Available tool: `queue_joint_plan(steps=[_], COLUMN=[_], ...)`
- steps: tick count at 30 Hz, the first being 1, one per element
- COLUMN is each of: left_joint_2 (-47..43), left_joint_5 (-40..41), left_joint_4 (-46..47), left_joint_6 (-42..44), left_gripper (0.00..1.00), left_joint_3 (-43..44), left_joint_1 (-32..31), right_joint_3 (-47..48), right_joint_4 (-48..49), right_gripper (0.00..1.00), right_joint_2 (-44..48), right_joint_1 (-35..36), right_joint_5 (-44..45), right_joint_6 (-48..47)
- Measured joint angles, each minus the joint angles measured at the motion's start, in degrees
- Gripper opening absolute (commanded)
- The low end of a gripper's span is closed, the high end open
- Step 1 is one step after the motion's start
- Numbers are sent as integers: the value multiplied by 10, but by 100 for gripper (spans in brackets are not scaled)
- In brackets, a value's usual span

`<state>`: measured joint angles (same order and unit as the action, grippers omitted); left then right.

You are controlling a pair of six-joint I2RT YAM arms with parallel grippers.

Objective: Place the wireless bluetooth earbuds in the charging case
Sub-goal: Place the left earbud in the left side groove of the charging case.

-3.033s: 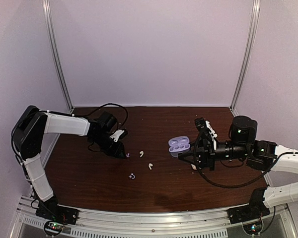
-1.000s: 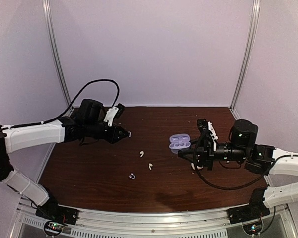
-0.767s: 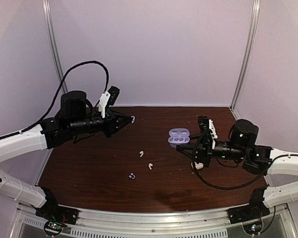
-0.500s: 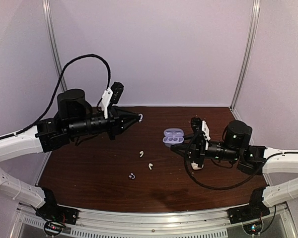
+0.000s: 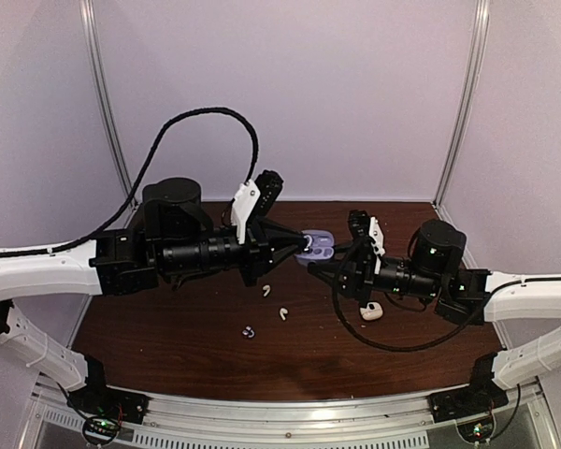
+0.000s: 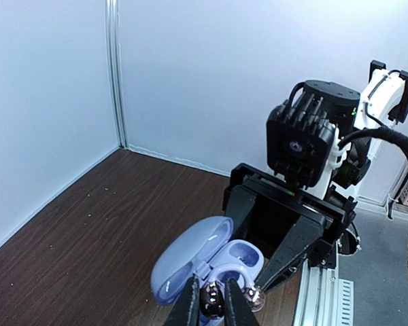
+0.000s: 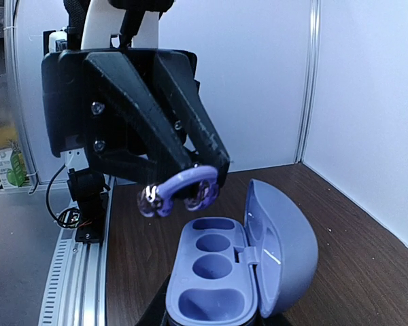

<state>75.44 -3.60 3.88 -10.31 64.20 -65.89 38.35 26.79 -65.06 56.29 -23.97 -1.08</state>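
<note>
Aloft, over mid-table: left gripper (image 6: 209, 303) clamped on one bluish-purple earbud (image 7: 179, 185). Its fingers (image 6: 190, 307) pinch the rounded body, and the curved loop sticks out past the tips. The earbud hangs just above the tray of the open charging case (image 7: 285, 248), apart from it in the right wrist view. Case lid is swung back.

Right gripper (image 5: 323, 267) is closed on the case from the right side and holds it in the air, facing the left arm (contact points mostly hidden behind the case).

Down on the table (image 5: 168, 337): white earbud (image 5: 266, 291) and second white earbud (image 5: 283, 313) lie near each other. The other purple earbud (image 5: 249, 331) lies nearer the bases, apart from both. A white rounded object (image 5: 372, 311) sits beside the right arm; cannot tell what it is.
</note>
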Motion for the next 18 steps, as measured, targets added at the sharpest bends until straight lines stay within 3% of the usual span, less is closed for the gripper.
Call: queue_joint_plan(steps=[18], left_joint_2=[5], left_joint_5=[67], left_joint_4=[-12], left_joint_6=[8], left_gripper=[13], left_joint_3=[1], left_joint_1=[-9], right_joint_3=[0], right_joint_4=[10], right_gripper=[0], right_joint_2=[0], right_joint_1=[4], right_joint_5=[7], right_joint_6=[5])
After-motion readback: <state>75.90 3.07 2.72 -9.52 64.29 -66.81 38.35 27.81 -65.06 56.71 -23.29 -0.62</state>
